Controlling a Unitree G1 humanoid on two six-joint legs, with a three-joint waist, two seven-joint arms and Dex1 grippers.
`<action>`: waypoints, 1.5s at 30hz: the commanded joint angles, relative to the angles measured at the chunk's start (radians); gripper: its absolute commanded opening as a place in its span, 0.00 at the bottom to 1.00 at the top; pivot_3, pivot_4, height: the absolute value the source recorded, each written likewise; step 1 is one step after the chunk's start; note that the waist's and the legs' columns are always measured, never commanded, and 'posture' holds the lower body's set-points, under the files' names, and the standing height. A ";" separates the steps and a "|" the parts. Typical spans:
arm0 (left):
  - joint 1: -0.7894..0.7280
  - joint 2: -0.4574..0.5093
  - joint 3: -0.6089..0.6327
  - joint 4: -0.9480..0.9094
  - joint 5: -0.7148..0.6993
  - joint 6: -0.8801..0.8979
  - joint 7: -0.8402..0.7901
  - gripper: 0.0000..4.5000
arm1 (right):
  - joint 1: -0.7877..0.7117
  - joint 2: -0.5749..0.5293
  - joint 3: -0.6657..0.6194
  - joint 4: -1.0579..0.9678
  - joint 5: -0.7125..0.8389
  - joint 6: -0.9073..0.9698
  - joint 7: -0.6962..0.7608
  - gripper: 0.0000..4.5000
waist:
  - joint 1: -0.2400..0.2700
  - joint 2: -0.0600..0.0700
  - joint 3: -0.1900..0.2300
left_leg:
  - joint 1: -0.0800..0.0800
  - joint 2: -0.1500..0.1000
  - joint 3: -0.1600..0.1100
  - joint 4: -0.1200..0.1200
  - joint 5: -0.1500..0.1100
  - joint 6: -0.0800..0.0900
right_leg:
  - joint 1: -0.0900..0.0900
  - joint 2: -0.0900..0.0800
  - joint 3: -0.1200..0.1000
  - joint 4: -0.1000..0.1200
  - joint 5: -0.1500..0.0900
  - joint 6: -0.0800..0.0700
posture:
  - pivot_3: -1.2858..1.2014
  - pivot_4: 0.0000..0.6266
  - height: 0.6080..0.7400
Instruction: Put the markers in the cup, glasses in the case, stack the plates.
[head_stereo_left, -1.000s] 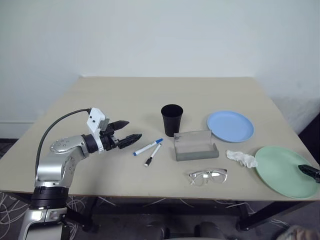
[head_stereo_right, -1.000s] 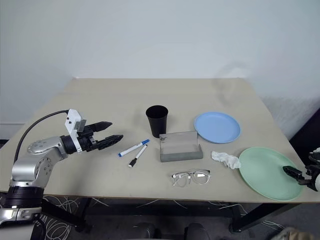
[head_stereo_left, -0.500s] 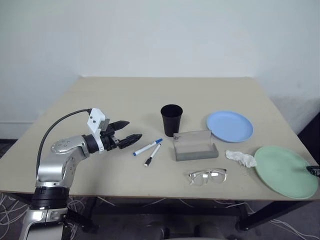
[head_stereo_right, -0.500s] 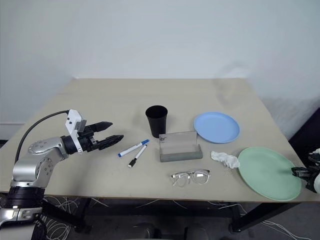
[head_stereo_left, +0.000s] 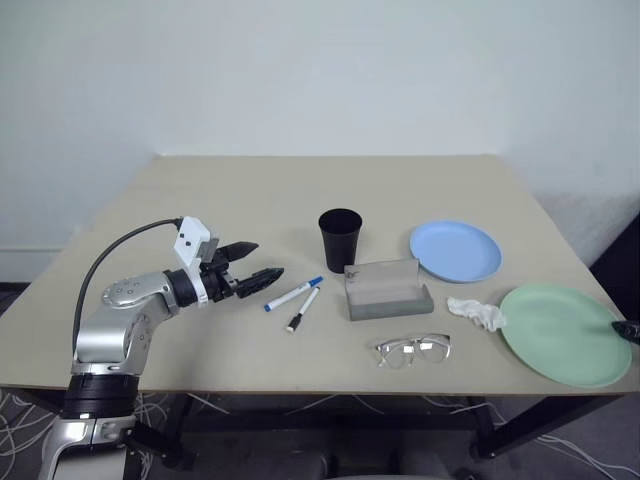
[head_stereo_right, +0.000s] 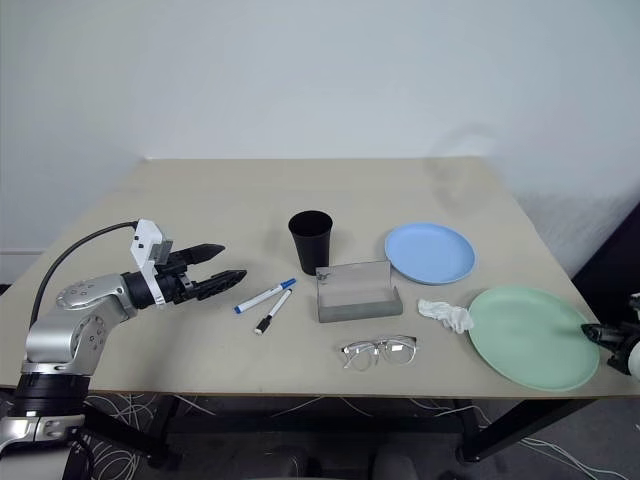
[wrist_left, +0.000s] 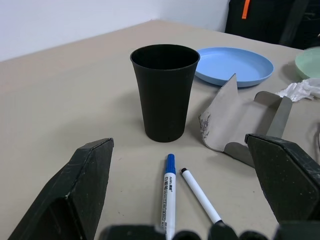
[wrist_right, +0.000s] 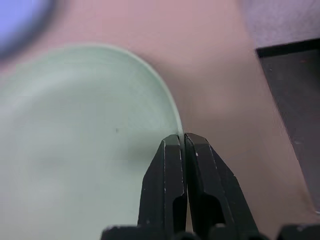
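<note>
Right gripper (head_stereo_left: 630, 330) cut off beside blurred mint plate (wrist_right: 75, 150)

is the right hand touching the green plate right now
Touching. In the right wrist view the right hand's two black fingers are pressed together over the rim of the green plate, with its edge pinched between the tips.

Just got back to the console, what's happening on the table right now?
The right pincer is shut on the rim of the green plate, at the table's right edge. The blue plate lies apart from it, so nothing is stacked. The left pincer hovers open near the two markers. The cup, the open case and the glasses sit untouched.
</note>
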 joint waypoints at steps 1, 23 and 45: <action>-0.012 0.006 0.012 -0.023 0.004 -0.016 0.002 1.00 | -0.059 -0.021 -0.068 0.021 0.050 0.013 -0.002 0.01 | 0.000 0.000 0.000 | 0.000 0.000 0.000 0.000 0.000 0.000 | 0.000 0.000 0.000 0.000 0.000 0.000 | 0.52 0.00 0.94; -0.016 -0.001 0.015 -0.030 0.010 -0.014 0.005 1.00 | -0.468 0.136 0.119 -0.198 0.046 0.168 -0.206 0.01 | -0.003 0.002 0.000 | -0.001 -0.001 -0.001 -0.001 -0.001 0.001 | -0.002 0.000 0.001 0.000 0.000 0.000 | 0.52 0.00 0.94; 0.029 0.012 0.050 -0.080 -0.002 -0.001 0.041 1.00 | -0.817 0.379 0.294 0.266 -0.216 -0.086 -0.531 0.01 | -0.010 0.002 -0.001 | -0.001 -0.004 -0.003 -0.005 -0.001 0.001 | -0.003 0.001 0.002 0.000 0.007 -0.005 | 0.52 0.00 0.94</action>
